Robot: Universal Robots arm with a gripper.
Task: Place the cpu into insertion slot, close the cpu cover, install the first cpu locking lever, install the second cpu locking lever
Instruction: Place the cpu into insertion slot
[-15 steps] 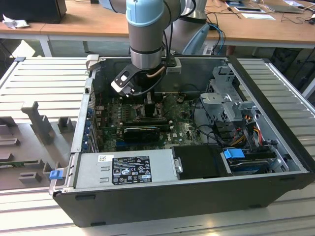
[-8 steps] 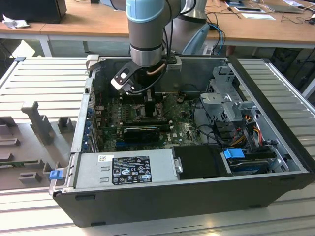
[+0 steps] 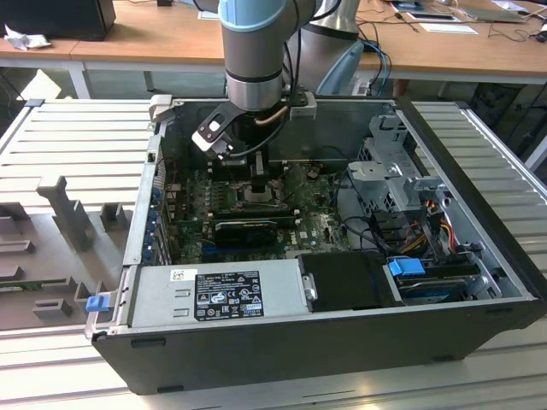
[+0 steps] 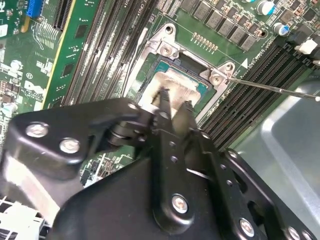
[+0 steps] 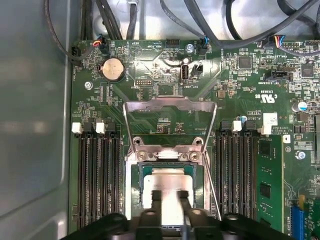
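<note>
— Silver top of the chip (image 5: 167, 181) looks flat inside the socket (image 5: 136, 192), doesn't it?

— It does, in both wrist views. The gripper (image 4: 175, 100) hangs right over it. Its two fingers (image 5: 156, 200) are a little apart, with nothing pinched between them. I cannot tell whether the tips touch the chip.

— And the cover (image 5: 170, 106)?

— Open, tilted back above the board beyond its hinge. One thin lever (image 4: 272, 88) sticks out just beside the socket.

— So how is the seating done well?

— My judgement is no sideways drag at all. Any move off the chip should go straight up, so it isn't nudged out of square on the pins. If there's pressure, make it light, even and in the middle. Keep the fingers clear of that lever, which could snag.
</note>
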